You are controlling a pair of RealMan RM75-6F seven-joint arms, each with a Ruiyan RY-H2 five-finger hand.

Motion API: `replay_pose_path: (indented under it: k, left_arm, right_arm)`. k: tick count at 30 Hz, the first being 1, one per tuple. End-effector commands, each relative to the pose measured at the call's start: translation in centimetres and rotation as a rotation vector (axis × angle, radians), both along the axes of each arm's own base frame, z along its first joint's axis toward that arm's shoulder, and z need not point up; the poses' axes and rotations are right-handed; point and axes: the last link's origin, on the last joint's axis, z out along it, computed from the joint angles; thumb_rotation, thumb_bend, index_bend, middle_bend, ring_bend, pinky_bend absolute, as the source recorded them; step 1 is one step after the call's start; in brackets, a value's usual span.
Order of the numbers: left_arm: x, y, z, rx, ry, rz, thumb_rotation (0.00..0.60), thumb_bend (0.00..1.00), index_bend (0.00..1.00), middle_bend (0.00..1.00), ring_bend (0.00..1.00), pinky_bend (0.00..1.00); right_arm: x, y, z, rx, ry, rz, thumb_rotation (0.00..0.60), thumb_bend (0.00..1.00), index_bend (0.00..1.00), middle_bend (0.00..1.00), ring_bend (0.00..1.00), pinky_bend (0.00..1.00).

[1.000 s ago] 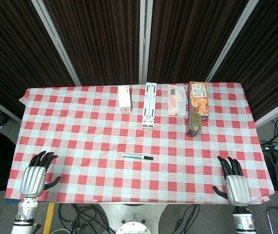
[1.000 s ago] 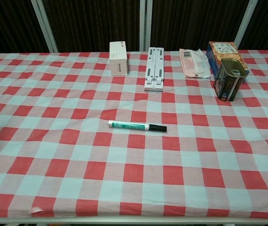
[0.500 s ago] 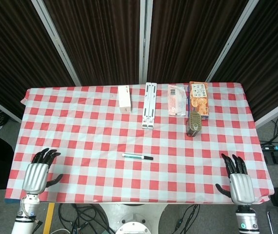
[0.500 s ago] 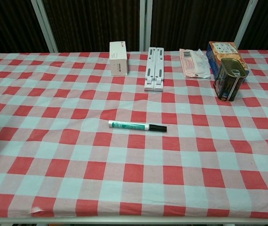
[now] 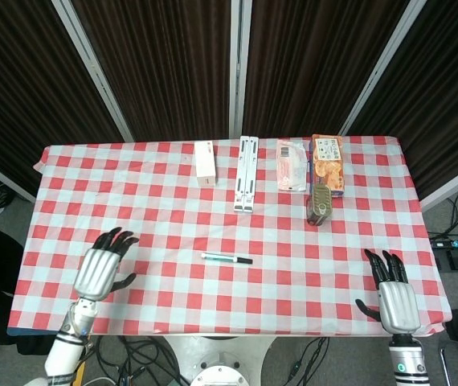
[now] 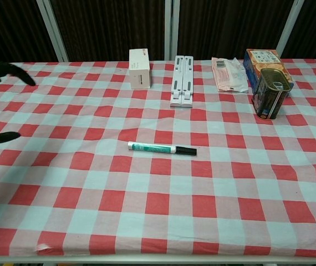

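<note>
Both the left hand [image 5: 100, 272] and right hand [image 5: 396, 304] hover spread and empty, flanking the marker [image 5: 226, 259] lying flat on the tabletop [image 5: 149, 201].

- 1 marker pen [image 5: 226, 259], white barrel w/ black cap
- 1 small white box [image 5: 204, 162]
- 1 white folding stand [image 5: 246, 173]
- 1 clear snack packet [image 5: 292, 165]
- 1 orange carton [image 5: 328, 164]
- 1 dark tin can [image 5: 319, 203]
- 2 hands: left hand [image 5: 100, 270], right hand [image 5: 394, 299]
- 1 table [image 5: 132, 209] w/ red-white check cloth
</note>
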Motion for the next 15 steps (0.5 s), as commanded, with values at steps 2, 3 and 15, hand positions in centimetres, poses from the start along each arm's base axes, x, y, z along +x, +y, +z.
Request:
replay_pose_path:
  k: [2,3,15]
  left_arm:
    - [5.4,3.1,-2.4,-0.084,-0.006,-0.068,0.600,0.16,0.27,0.22,0.17,0.30]
    - [6.1,3.6,-2.8,-0.100,-0.009,-0.067,0.600,0.16,0.28,0.23,0.18,0.34]
    - [11.2,6.5,-8.3,-0.270,0.128,-0.038,0.600,0.18,0.44,0.46,0.76,0.80]
  right_arm:
    - [0.0,0.0,0.0,0.000,0.000,-0.001,0.600,0.00,0.03,0.14,0.00,0.00]
    - [0.0,0.0,0.0,0.001,0.000,-0.003,0.600,0.00,0.03,0.14,0.00,0.00]
    - [-0.1,-0.4,0.8,-0.018,0.006,-0.010,0.600,0.00,0.03,0.14,0.00,0.00]
